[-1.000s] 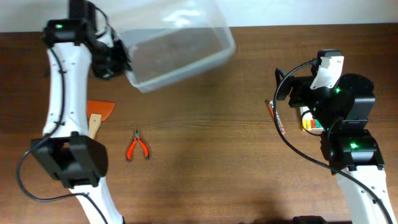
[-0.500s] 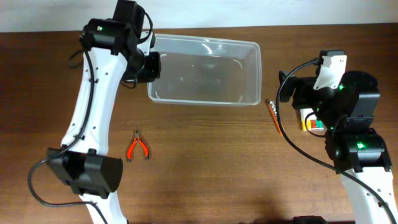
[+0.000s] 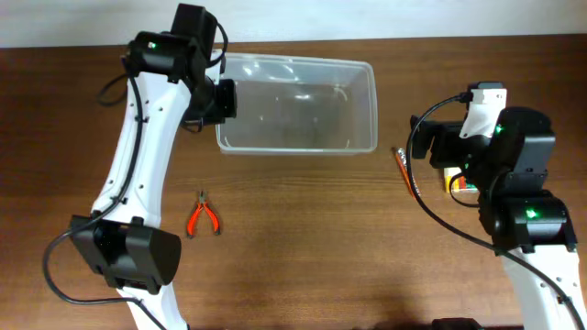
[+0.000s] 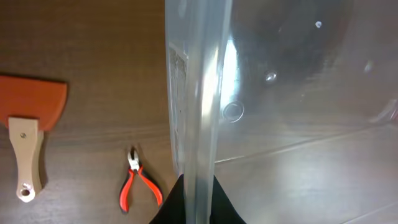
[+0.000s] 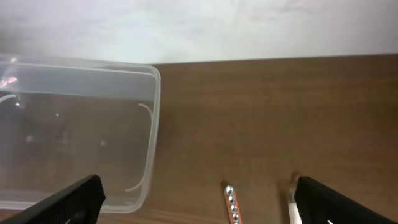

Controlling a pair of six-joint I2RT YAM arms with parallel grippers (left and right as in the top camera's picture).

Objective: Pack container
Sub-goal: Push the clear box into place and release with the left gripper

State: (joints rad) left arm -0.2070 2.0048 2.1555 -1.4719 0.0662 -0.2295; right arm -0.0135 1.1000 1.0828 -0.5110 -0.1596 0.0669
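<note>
Brown wooden counter (image 3: pixel 303 247) under a pale wall. The container (image 3: pixel 293 149) is held in the air toward the far edge, open top up, long axis running left to right. My left gripper (image 3: pixel 220 99) pinches its left end wall. My right gripper (image 3: pixel 426 139), spread wide and empty, hangs off its right end, beside a thin orange tool (image 3: pixel 405 170)

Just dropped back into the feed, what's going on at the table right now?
The left gripper is clamped on the left wall of the clear container, which is held upright in the air and empty. The right gripper is open and hovers near a thin orange tool on the right. The red pliers and an orange scraper lie outside the container, so nothing is packed yet.
</note>
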